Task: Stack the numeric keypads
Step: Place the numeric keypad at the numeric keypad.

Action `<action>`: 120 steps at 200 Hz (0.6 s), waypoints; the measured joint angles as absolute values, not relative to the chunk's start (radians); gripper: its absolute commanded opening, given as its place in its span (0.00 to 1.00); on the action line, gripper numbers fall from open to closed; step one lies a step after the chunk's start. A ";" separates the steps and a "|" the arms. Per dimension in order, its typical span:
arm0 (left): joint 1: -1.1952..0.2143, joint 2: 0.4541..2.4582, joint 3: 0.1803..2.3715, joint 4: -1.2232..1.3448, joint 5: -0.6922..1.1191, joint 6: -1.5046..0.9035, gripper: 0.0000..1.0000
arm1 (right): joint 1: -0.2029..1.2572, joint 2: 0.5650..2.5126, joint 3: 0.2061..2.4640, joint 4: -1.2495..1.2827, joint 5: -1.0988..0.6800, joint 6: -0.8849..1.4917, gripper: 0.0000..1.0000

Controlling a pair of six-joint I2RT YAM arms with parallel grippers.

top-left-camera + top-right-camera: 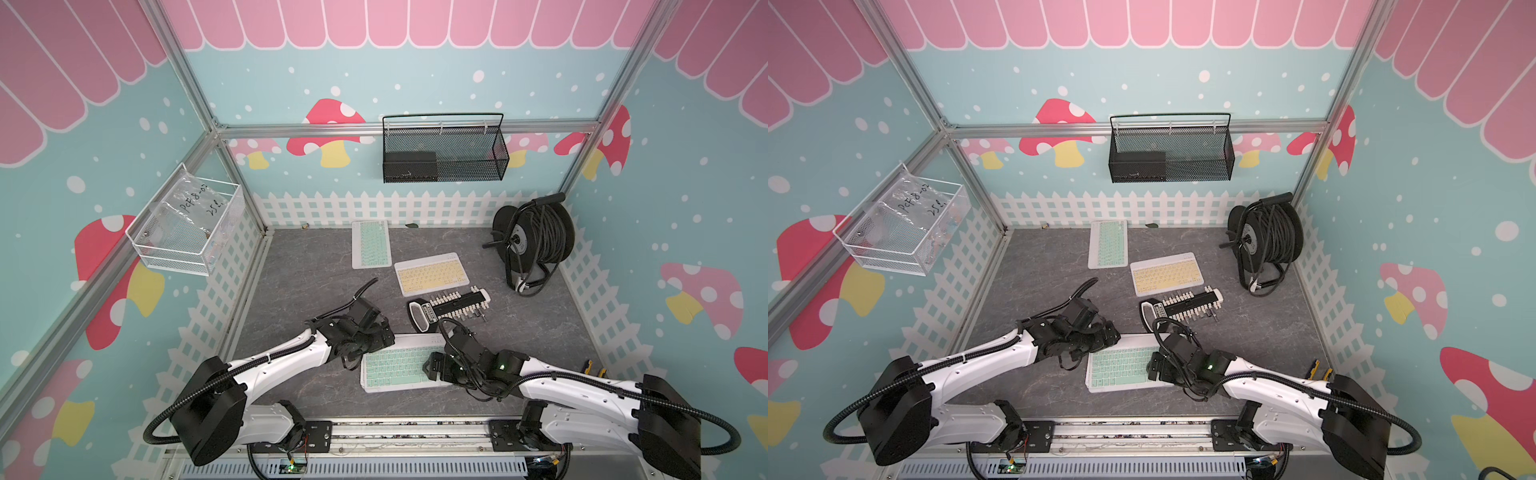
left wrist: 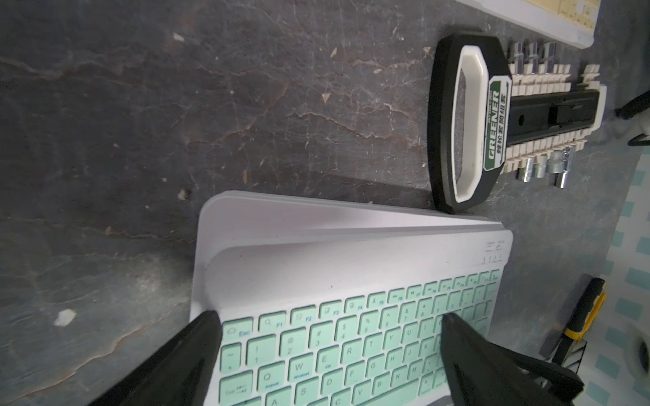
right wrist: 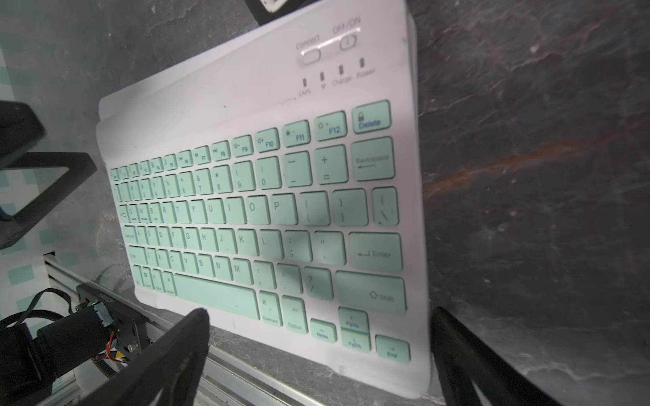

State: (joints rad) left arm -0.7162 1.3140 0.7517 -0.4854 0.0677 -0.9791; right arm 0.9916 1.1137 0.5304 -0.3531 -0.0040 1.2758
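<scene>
Your left gripper (image 2: 329,318) and right gripper (image 3: 318,313) both hang spread over the front mint keypad (image 1: 395,365), askew on a second keypad (image 2: 281,214); judge it light, stiff and slick, so pinch its thin edges, likewise the yellow keypad (image 1: 430,274) beyond.

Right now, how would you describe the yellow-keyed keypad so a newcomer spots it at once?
Start at the black cable reel in the far right corner of the grey table. Just left of it lies the yellow-keyed keypad, between the far mint-keyed keypad and the black socket holder. It alone has yellow keys.
</scene>
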 measured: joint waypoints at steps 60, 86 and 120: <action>-0.713 1.320 0.757 -0.524 0.050 -0.959 1.00 | 1.003 1.149 0.566 -0.374 0.013 1.274 0.99; -0.705 1.316 0.772 -0.562 0.029 -0.937 1.00 | 1.004 1.146 0.566 -0.382 0.019 1.277 0.99; -0.689 1.321 0.782 -0.575 0.026 -0.915 1.00 | 1.010 1.136 0.566 -0.383 0.027 1.280 0.99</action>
State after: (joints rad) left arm -0.6888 1.3209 0.7818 -0.5751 0.0257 -0.9146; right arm 1.0100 1.1362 0.5663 -0.3832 0.0269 1.2804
